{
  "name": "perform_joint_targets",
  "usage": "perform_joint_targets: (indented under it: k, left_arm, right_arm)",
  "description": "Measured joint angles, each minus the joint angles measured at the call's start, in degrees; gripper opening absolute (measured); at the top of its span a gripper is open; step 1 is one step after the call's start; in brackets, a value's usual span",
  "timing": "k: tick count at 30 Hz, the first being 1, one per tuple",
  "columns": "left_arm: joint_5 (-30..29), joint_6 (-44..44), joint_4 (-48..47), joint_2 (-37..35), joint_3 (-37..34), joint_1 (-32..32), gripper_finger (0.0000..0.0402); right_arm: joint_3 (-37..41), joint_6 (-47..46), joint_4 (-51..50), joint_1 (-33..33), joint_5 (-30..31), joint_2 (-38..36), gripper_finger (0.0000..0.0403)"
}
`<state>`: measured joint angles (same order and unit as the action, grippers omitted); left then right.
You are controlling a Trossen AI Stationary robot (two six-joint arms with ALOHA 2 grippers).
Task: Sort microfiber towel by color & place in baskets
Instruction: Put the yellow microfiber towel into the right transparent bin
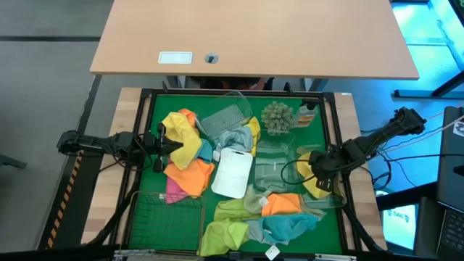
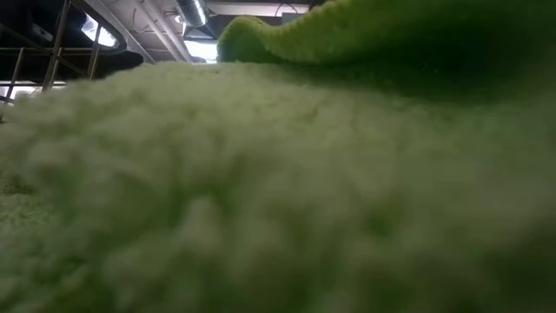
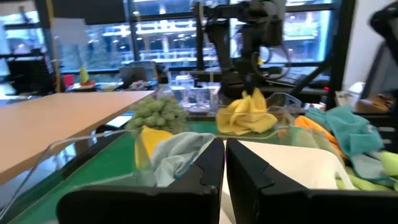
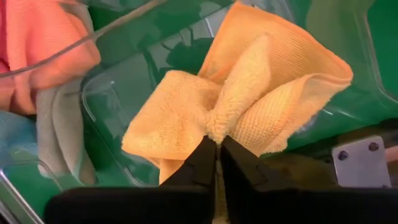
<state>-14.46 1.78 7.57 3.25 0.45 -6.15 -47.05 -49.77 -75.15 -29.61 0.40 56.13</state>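
The right gripper (image 4: 217, 144) reaches in low over the counter's right edge, its jaws pinching a yellow towel (image 4: 249, 106) at a bunched fold above a clear tub (image 1: 328, 190). The cloth is fuzzy on one face and finely ribbed on the other, fanning out like a bow. The left gripper (image 3: 224, 163) lies level by the left edge, jaws pressed together, next to heaped orange and yellow towels (image 1: 187, 156). A lime green towel (image 2: 278, 191) fills the low view.
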Motion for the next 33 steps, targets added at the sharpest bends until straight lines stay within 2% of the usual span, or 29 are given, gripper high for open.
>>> perform_joint_targets:
  k: [4,12,17,22,25,33]
  left_arm:
    - [-1.33,-0.13,0.0,0.01,0.0,0.0,0.0014]
    - [-1.35,-0.22,0.02,0.01,0.0,0.0,0.0014]
    - [-1.56,-3.33,0.02,0.02,0.0,0.01,0.0014]
    - [-2.07,-4.8,0.59,-0.01,0.0,0.0,0.0028]
    - [-3.47,-4.85,2.51,0.02,0.0,0.02,0.0057]
    - [-4.97,-4.59,2.62,0.86,2.81,0.02,0.0143]
  right_arm:
    - [0.0,-0.17,1.64,0.0,0.0,0.32,0.0056]
    - [0.0,-2.5,1.64,0.0,0.42,0.27,0.0174]
    - [0.0,-2.49,1.63,0.0,-0.32,0.27,0.0222]
    - [0.0,-2.3,1.61,0.0,-5.77,0.27,0.0238]
    - [0.0,-2.28,1.61,0.0,-7.77,0.27,0.0238]
    - [0.0,-2.3,1.63,0.0,-7.96,0.27,0.0238]
